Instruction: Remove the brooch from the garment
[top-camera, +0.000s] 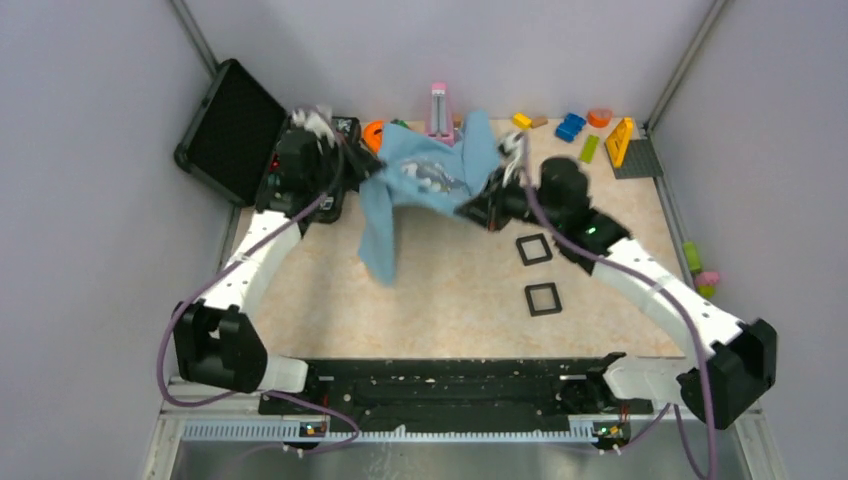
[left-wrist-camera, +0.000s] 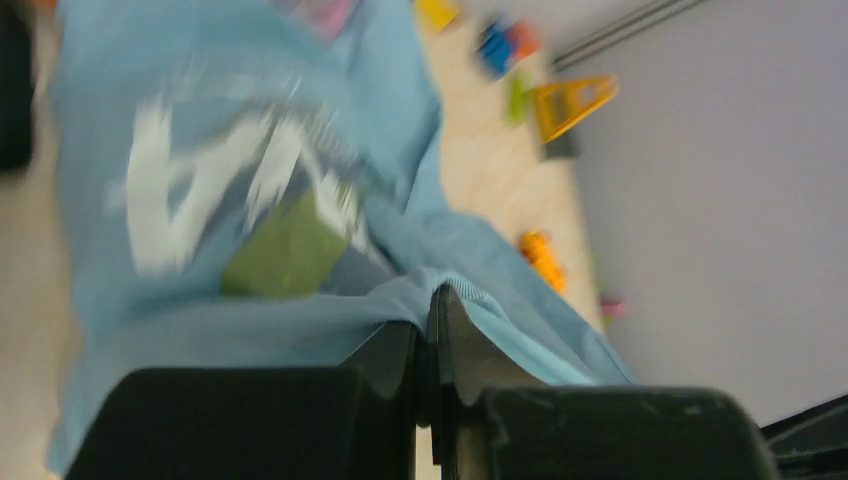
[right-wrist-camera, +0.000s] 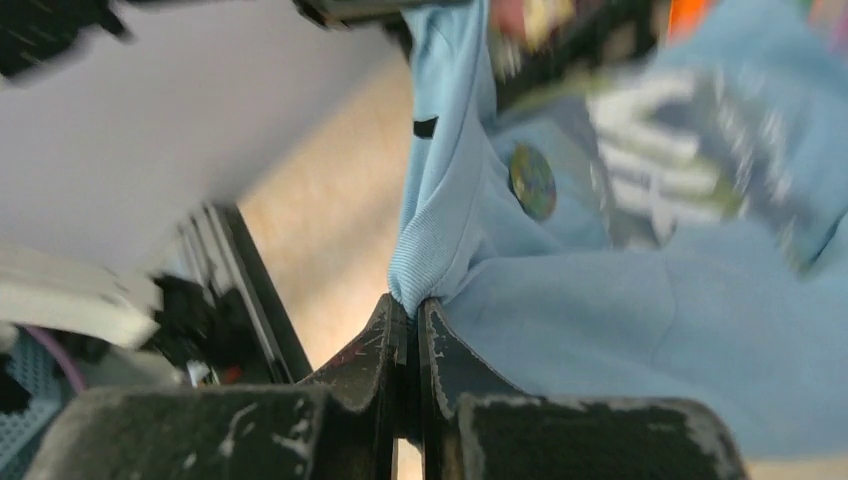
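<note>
Visibly, round teal brooch (right-wrist-camera: 532, 182) sits on soft blue garment (right-wrist-camera: 600, 330)

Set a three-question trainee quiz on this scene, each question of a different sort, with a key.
1. True or false: the left gripper is open and clear of the garment.
2. Pick one. The brooch is: A in the left gripper; B on the garment; C in the right gripper.
3. How many black square frames lie on the table?
Key: 1 false, the left gripper and the right gripper are both shut on the garment. 2 B. 3 two.
</note>
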